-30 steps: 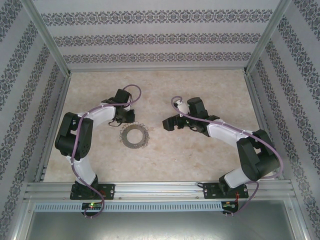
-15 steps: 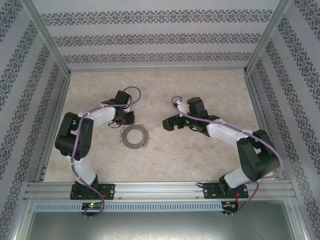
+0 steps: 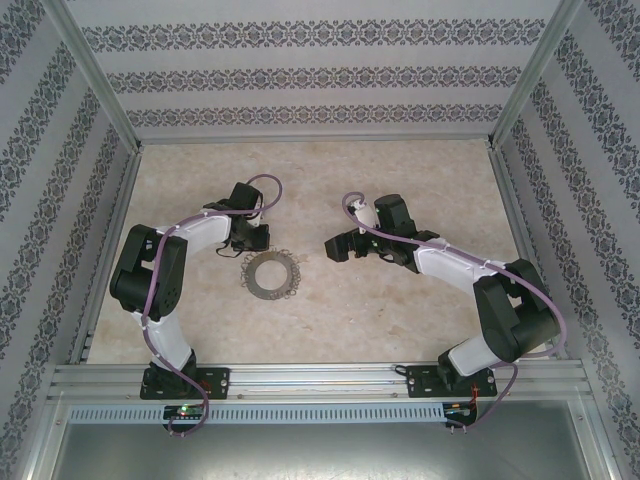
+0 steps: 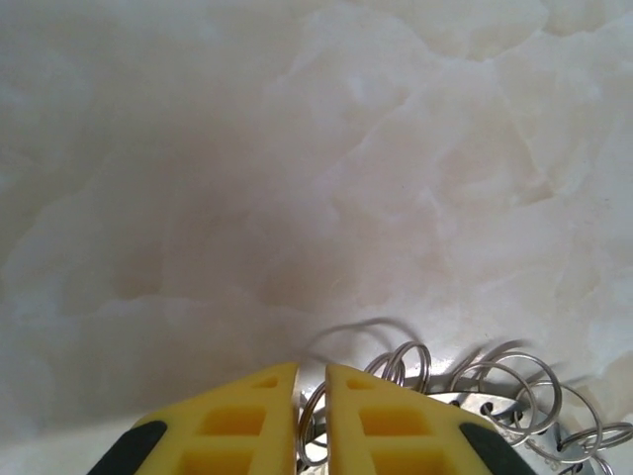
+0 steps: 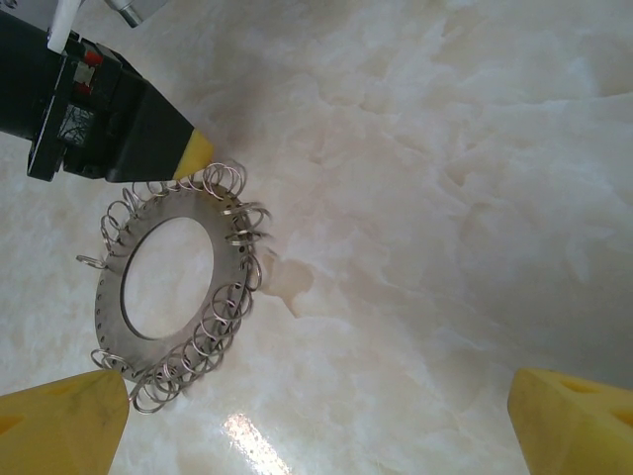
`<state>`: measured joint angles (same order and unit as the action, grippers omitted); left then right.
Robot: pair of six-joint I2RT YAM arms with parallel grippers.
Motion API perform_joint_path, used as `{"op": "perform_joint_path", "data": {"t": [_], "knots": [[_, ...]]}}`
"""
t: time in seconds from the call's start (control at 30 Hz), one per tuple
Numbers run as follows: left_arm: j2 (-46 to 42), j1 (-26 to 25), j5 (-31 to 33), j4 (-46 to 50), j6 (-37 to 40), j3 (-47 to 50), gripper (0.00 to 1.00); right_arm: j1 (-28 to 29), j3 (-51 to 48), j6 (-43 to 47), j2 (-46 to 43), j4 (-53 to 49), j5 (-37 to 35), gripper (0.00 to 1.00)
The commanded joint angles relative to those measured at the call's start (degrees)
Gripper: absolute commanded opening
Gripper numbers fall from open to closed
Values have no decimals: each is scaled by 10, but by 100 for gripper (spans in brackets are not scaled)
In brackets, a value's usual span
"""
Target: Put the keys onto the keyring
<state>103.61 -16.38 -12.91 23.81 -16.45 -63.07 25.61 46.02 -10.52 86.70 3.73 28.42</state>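
The keyring (image 3: 252,275), a flat grey metal ring fringed with small wire loops, lies on the marble table between the two arms. My left gripper (image 3: 250,241) sits at its far-left rim. In the left wrist view the yellow fingers (image 4: 247,416) are nearly together, and one wire loop of the keyring (image 4: 495,394) stands in the narrow gap of the left gripper (image 4: 313,384). My right gripper (image 3: 338,247) is off to the ring's right, open wide (image 5: 316,401) with only bare table between its fingertips. The keyring (image 5: 226,265) and the left gripper's yellow tip (image 5: 194,154) show at upper left there. The key is out of view.
Patterned walls and aluminium posts (image 3: 110,100) enclose the marble tabletop (image 3: 400,310). A metal rail (image 3: 320,378) runs along the near edge by the arm bases. A faint brownish mark (image 5: 289,282) on the table lies just right of the ring.
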Motion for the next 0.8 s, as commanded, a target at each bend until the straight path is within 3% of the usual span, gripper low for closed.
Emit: {"op": "perform_joint_path", "data": {"t": [0.0,0.77], "knots": [[-10,2,-17,10,10,9,12,-4,8,6,-6,15,10,98],[-24,-13,-55,-3,-8,12,19,-6,3,8,-11,17,8,98]]}}
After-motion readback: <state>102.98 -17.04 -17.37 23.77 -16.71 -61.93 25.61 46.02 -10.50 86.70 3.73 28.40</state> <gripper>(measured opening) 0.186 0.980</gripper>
